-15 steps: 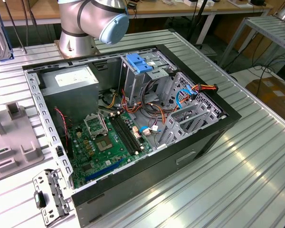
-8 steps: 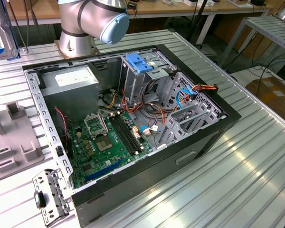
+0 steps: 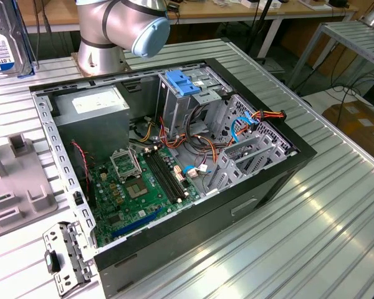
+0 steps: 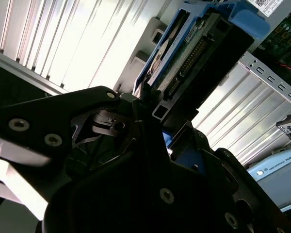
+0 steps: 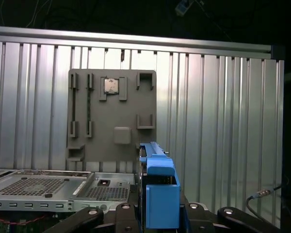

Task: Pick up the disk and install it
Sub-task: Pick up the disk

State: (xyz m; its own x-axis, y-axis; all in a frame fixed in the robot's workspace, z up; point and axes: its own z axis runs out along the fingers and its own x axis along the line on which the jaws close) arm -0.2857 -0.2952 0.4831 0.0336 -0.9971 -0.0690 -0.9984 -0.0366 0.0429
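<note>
The disk (image 3: 3,37) hangs above the table at the exterior view's far left, its white label with a blue band facing the camera. In the second wrist view the disk (image 4: 184,53) stands edge-on in its blue side rails, connector side showing, and my gripper (image 4: 150,109) is shut on its lower end. In the first wrist view the disk's blue rail (image 5: 160,194) rises between the black fingers (image 5: 92,216) of my gripper (image 5: 157,213). The open computer case (image 3: 287,156) lies to the exterior view's right of the disk.
Inside the case are a grey power-supply box (image 3: 93,109), a green motherboard (image 3: 137,187), a bare blue bracket (image 3: 181,84) on a metal cage, and loose cables (image 3: 249,121). A grey fixture plate (image 5: 111,116) and a metal bracket (image 3: 65,255) lie on the ribbed table.
</note>
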